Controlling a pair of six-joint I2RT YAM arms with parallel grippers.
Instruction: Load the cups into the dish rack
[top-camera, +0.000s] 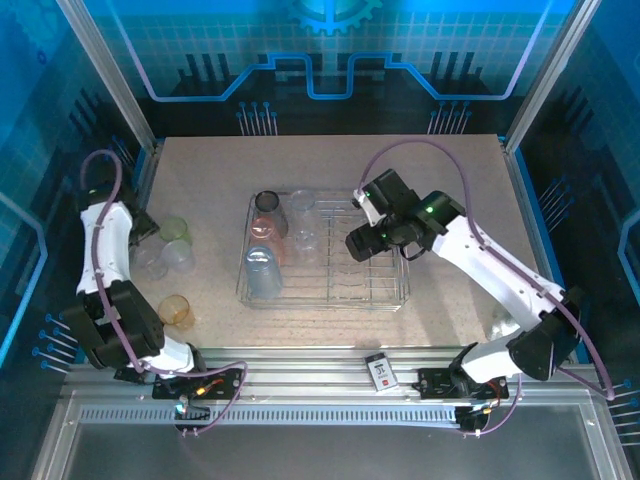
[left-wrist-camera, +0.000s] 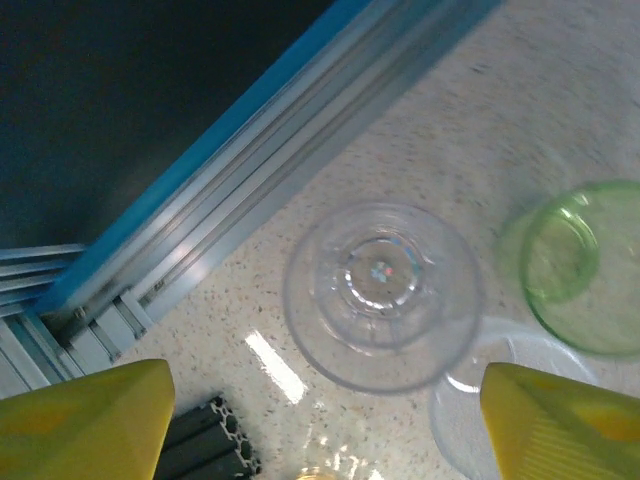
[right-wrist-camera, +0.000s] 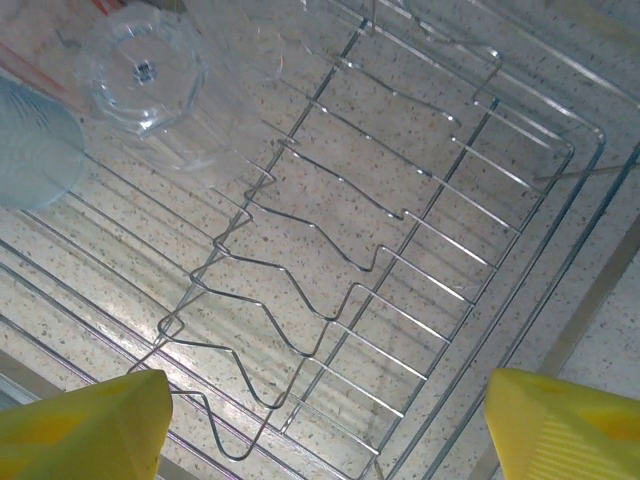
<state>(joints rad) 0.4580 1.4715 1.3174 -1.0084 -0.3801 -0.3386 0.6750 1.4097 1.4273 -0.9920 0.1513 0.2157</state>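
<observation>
The chrome wire dish rack (top-camera: 385, 298) stands mid-table and holds several cups: a dark grey one, a red one (top-camera: 268, 212), two clear ones (top-camera: 302, 205), and a light blue one (top-camera: 263, 272). On the table to its left stand a green cup (top-camera: 174, 229), two clear cups (top-camera: 179, 256) and an amber cup (top-camera: 176, 311). My left gripper (top-camera: 148, 238) hovers open over that group; its wrist view looks down on a clear cup (left-wrist-camera: 380, 295) just ahead of the yellow fingers (left-wrist-camera: 90, 420), with the green cup (left-wrist-camera: 580, 265) to the right. My right gripper (top-camera: 357, 245) hangs open and empty over the rack's dividers (right-wrist-camera: 330, 250).
A small black-and-white card (top-camera: 381, 371) lies on the front rail. An aluminium frame rail (left-wrist-camera: 250, 190) runs close along the left cups. In the right wrist view a clear cup (right-wrist-camera: 145, 70) and the light blue cup (right-wrist-camera: 30, 150) sit at the rack's far side.
</observation>
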